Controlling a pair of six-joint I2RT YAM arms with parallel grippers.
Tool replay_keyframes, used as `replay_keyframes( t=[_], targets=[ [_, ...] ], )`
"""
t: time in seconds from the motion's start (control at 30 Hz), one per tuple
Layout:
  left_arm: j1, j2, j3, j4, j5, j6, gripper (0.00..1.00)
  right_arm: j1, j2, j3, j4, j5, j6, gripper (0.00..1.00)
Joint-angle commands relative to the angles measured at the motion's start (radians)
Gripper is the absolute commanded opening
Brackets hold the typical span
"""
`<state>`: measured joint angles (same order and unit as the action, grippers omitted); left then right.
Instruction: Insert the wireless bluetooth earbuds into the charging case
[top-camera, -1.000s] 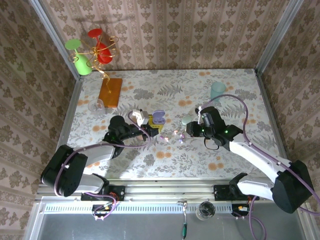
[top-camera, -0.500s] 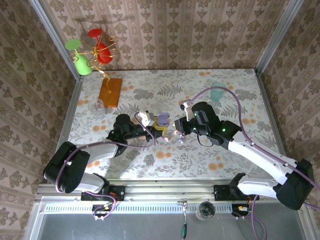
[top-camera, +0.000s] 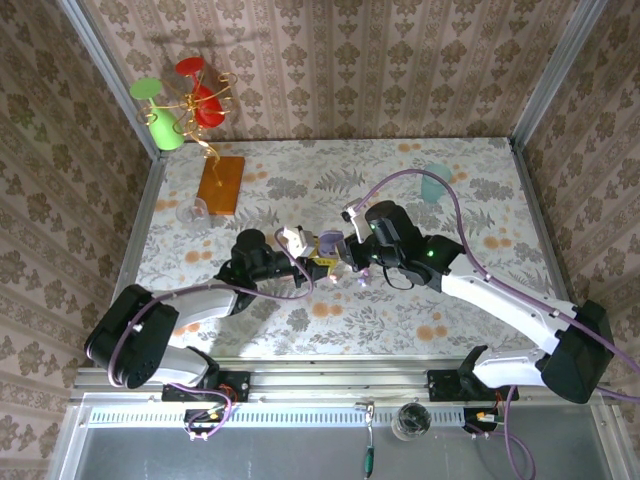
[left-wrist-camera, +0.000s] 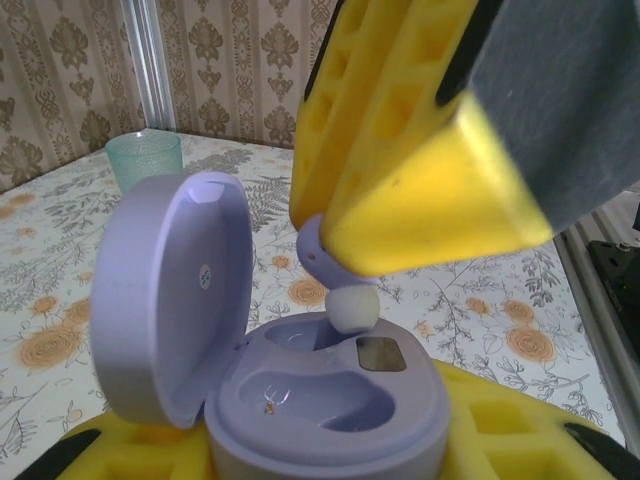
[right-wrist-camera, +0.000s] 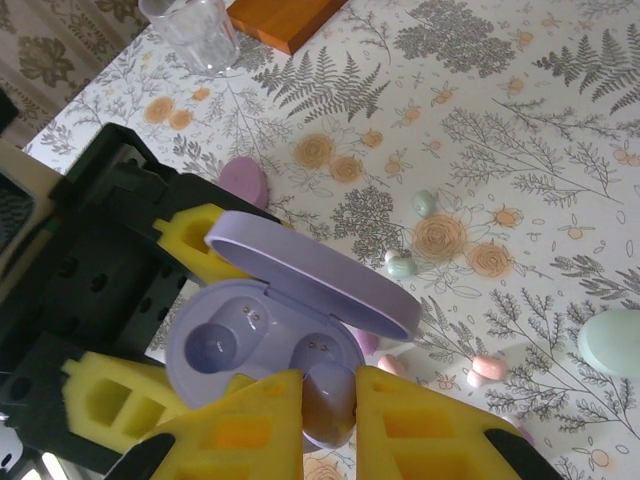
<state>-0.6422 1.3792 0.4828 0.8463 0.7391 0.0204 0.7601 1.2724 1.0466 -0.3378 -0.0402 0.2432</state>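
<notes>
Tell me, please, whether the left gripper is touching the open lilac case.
Touching. The left wrist view shows the left gripper clamped against both sides of the lilac case.

My left arm (top-camera: 200, 300) stretches low from the table's near edge toward its middle, and my left gripper (left-wrist-camera: 320, 445) is clamped on the charging case (left-wrist-camera: 330, 400). My right arm (top-camera: 500, 300) reaches in from the near right corner, wrist tipped down. My right gripper (right-wrist-camera: 330, 385), pinched on an earbud (left-wrist-camera: 350, 305), hangs just above the left one.
</notes>
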Motion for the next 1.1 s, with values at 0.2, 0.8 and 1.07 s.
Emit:
replay_keyframes(
  t=[0.2, 0.8, 1.07],
  targets=[
    [-0.008, -0.04, 0.028, -0.006, 0.015, 0.018, 0.24, 0.014, 0.013, 0.012, -0.024, 0.069, -0.029, 0.18],
    [-0.008, -0.037, 0.018, 0.024, -0.001, -0.004, 0.24, 0.054, 0.031, 0.048, -0.038, 0.049, -0.045, 0.31],
    [0.002, -0.032, -0.011, 0.069, -0.003, -0.014, 0.24, 0.04, -0.124, -0.066, 0.077, 0.096, 0.024, 0.48]
  ],
)
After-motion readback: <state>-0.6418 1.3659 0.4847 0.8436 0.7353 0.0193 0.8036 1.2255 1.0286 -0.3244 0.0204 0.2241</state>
